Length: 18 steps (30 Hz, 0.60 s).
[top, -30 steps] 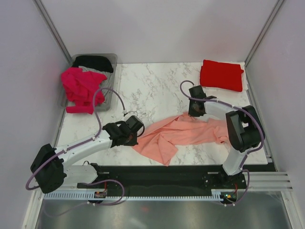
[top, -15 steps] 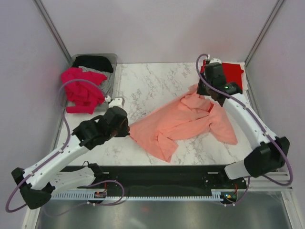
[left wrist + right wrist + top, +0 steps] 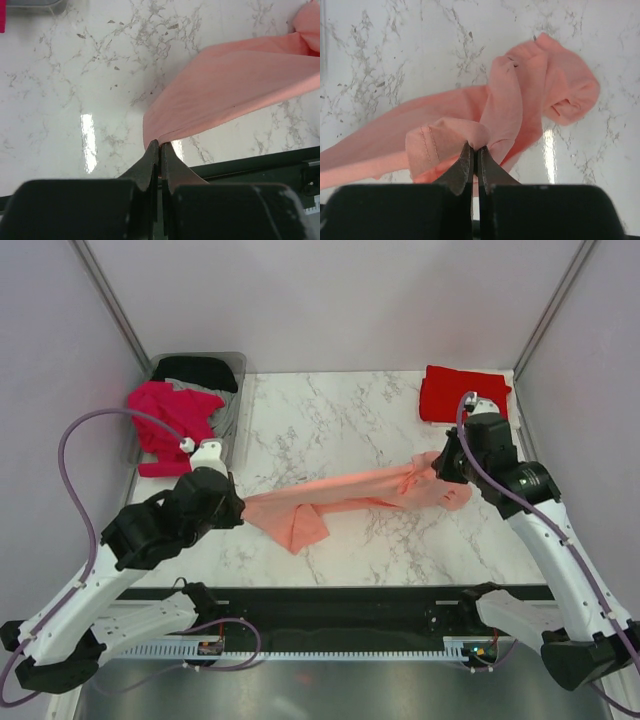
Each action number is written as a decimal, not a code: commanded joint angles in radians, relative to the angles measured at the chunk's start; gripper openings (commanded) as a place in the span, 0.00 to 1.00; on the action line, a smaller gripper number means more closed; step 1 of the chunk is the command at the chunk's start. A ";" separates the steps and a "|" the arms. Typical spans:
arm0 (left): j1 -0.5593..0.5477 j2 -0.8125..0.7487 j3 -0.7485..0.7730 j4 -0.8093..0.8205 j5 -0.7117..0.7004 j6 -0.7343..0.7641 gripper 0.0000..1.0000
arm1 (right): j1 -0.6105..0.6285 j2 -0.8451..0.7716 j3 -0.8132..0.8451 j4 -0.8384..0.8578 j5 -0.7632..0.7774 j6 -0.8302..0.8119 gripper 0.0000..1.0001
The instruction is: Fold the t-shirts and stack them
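Note:
A salmon pink t-shirt (image 3: 340, 498) hangs stretched in a band between my two grippers above the marble table (image 3: 330, 420). My left gripper (image 3: 238, 510) is shut on its left end; in the left wrist view the cloth (image 3: 230, 95) runs up and right from the pinched tips (image 3: 160, 145). My right gripper (image 3: 440, 468) is shut on a bunched, stitched hem of the same shirt (image 3: 515, 105), the tips (image 3: 474, 147) closed on a fold. A bright red t-shirt (image 3: 463, 397) lies folded at the back right. Magenta (image 3: 170, 425) and black (image 3: 197, 371) t-shirts sit at the back left.
A clear grey plastic bin (image 3: 236, 420) at the back left corner holds the magenta and black cloth, the magenta spilling over its near side. Grey walls enclose the table on three sides. A black rail (image 3: 340, 605) runs along the near edge.
Both arms have lifted and drawn apart, pulling the salmon shirt from a loose heap into a taut band. The right gripper closed on the cloth and moved slightly to the right.

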 commanded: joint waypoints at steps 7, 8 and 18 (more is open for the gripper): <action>0.005 0.004 0.076 -0.062 -0.096 0.085 0.02 | -0.007 -0.116 -0.097 0.039 -0.125 0.070 0.14; 0.005 0.026 0.041 -0.043 -0.040 0.085 0.02 | -0.008 -0.102 -0.170 0.043 -0.122 0.085 0.15; 0.005 0.186 -0.265 0.099 0.133 -0.018 0.02 | 0.021 -0.059 -0.414 0.068 -0.073 0.200 0.98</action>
